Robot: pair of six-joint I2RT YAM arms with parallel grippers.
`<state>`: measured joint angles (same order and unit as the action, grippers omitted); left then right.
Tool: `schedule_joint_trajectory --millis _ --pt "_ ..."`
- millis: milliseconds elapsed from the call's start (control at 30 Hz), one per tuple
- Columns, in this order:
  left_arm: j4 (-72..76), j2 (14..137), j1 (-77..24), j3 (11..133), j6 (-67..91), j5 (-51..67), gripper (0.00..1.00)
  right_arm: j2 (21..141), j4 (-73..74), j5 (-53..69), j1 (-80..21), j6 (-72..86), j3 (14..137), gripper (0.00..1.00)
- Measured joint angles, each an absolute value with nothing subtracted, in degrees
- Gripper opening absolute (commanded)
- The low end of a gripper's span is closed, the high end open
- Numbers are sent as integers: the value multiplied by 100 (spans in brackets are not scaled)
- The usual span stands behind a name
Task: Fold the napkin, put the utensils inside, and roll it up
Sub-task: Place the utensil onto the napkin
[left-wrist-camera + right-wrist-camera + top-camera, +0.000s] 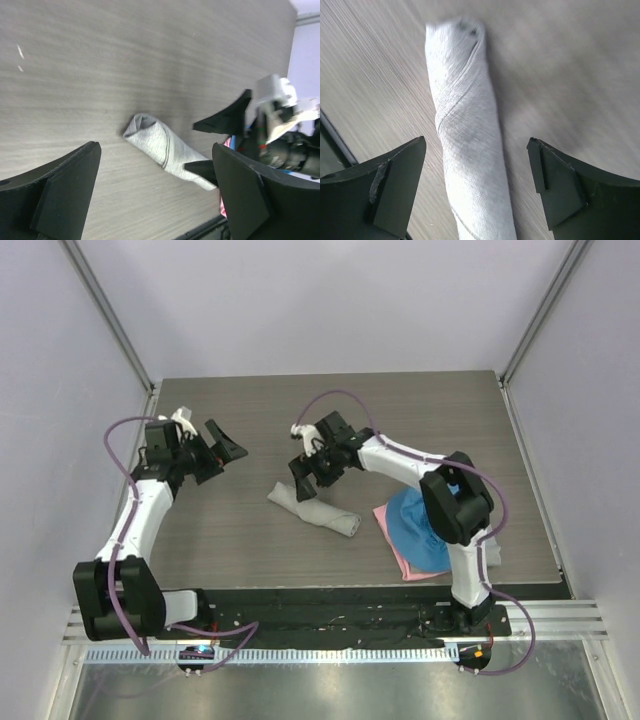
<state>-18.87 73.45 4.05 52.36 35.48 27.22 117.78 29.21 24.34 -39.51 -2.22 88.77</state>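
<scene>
The light grey napkin [313,508] lies rolled into a tight tube near the middle of the table. It also shows in the left wrist view [160,148] and the right wrist view [467,150]. The spoon is hidden from view. My right gripper [311,472] is open, hovering just above the roll's far left end with one finger on each side, not touching. My left gripper [222,452] is open and empty over the table's left part, well apart from the roll.
A blue cloth [418,523] lies on a pink cloth [412,562] at the front right, under my right arm. The table's dark front edge [330,590] runs near the arm bases.
</scene>
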Motion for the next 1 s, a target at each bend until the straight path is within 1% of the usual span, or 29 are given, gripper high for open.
schedule_joint_trajectory --millis 133,300,400,467,600,767,833,1000 --pt "-2053 7089 633 5566 3260 2700 100 11120 2200 2547 -3435 458 8425 93" --pt "-2001 6580 1208 5686 2950 3020 100 10044 722 2510 -2053 1575 7065 95" --pt "-1975 6270 1577 5686 2777 3179 100 9502 178 2047 -1175 1994 6176 95" --pt "-2001 6145 1660 5686 2637 3175 100 9102 56 1518 -882 2056 5642 95" --pt "-2119 6020 1658 5686 2362 3100 100 8071 -8 532 -950 2008 4884 95" --pt "-2163 5959 1658 5647 2176 2993 100 7002 -491 -336 -1033 1900 4366 96" --pt "-2163 5959 1658 5581 2154 2998 100 6825 -657 -563 -1033 1872 4226 96" --pt "-2161 5959 1658 5537 2150 3004 100 6871 -720 -762 -1028 1826 4121 96"
